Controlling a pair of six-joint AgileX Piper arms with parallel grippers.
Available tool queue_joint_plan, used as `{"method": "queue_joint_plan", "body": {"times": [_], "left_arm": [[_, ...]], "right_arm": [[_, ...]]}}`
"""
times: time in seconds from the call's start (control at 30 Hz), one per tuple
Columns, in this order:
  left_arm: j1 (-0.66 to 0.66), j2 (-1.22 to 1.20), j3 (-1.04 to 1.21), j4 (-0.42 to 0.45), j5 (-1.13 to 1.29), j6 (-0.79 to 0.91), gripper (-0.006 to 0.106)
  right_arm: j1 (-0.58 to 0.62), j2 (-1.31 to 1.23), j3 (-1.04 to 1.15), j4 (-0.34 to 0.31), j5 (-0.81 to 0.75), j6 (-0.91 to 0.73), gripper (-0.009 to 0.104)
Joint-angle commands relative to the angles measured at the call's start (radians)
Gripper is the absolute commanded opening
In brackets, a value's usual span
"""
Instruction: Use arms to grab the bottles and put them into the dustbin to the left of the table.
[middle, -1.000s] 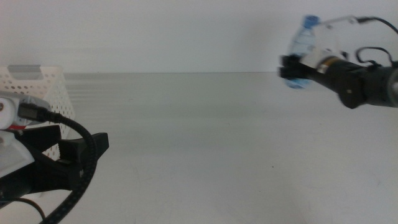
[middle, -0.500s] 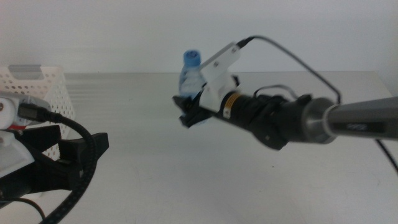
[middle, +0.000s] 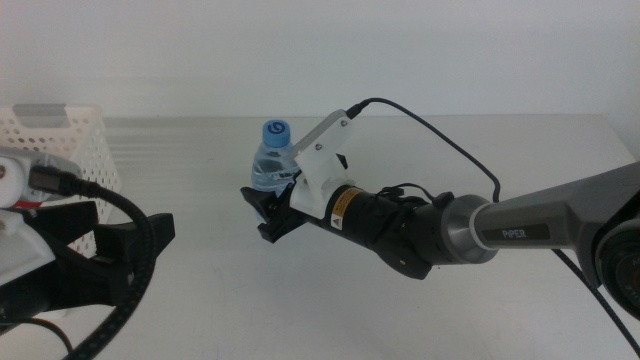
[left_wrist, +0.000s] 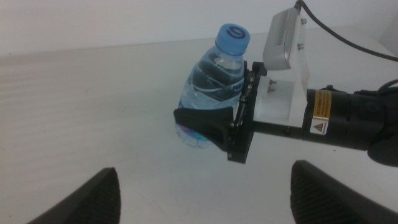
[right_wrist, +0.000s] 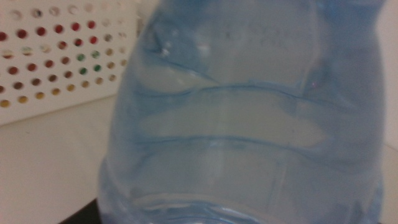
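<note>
The right arm's black gripper has swung leftward across the plain white tabletop, jaws clamped on the small clear blue-capped water bottle, held aloft, tilted. The white perforated plastic dustbin lies further left. The left gripper waits nearer it, jaws spread.

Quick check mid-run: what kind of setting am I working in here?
Probably a lab test bench: a plain white-grey tabletop against a bare wall, a white perforated plastic dustbin, and the right gripper carrying a small clear blue-capped water bottle.
</note>
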Motion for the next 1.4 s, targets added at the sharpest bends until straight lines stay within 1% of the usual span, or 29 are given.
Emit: {"method": "queue_joint_plan", "body": {"times": [0.0, 0.17, 0.43, 0.57, 0.63, 0.73, 0.83, 0.9, 0.93, 1.07, 1.23, 1.37], "left_arm": [[-0.007, -0.002, -0.028, -0.004, -0.067, -0.005, 0.090], [-0.007, -0.002, -0.028, -0.004, -0.067, -0.005, 0.090], [-0.007, -0.002, -0.028, -0.004, -0.067, -0.005, 0.090], [-0.007, -0.002, -0.028, -0.004, -0.067, -0.005, 0.090], [-0.007, -0.002, -0.028, -0.004, -0.067, -0.005, 0.090], [-0.007, -0.002, -0.028, -0.004, -0.067, -0.005, 0.090], [-0.007, -0.002, -0.028, -0.004, -0.067, -0.005, 0.090], [-0.007, -0.002, -0.028, -0.004, -0.067, -0.005, 0.090], [-0.007, -0.002, -0.028, -0.004, -0.067, -0.005, 0.090], [-0.007, -0.002, -0.028, -0.004, -0.067, -0.005, 0.090], [-0.007, -0.002, -0.028, -0.004, -0.067, -0.005, 0.090], [-0.007, -0.002, -0.028, -0.004, -0.067, -0.005, 0.090]], "right_arm": [[0.011, -0.067, -0.037, 0.007, -0.143, -0.003, 0.000], [0.036, -0.036, -0.042, 0.009, -0.143, -0.012, 0.000], [0.045, -0.018, -0.042, 0.008, -0.132, -0.015, 0.001], [0.045, -0.018, -0.040, 0.011, -0.106, -0.015, 0.017], [0.045, -0.018, -0.040, 0.000, -0.099, -0.015, 0.029], [0.045, -0.018, -0.039, -0.024, -0.078, -0.015, 0.052], [0.045, -0.018, -0.039, -0.033, -0.060, -0.015, 0.073], [0.045, -0.018, -0.039, -0.033, -0.060, -0.015, 0.082], [0.045, -0.019, -0.039, -0.033, -0.060, -0.015, 0.084], [0.045, -0.030, -0.037, -0.033, -0.045, -0.005, 0.086], [0.044, -0.072, -0.029, -0.034, 0.051, 0.039, 0.086], [0.044, -0.137, 0.036, -0.035, 0.070, 0.031, 0.084]]}}
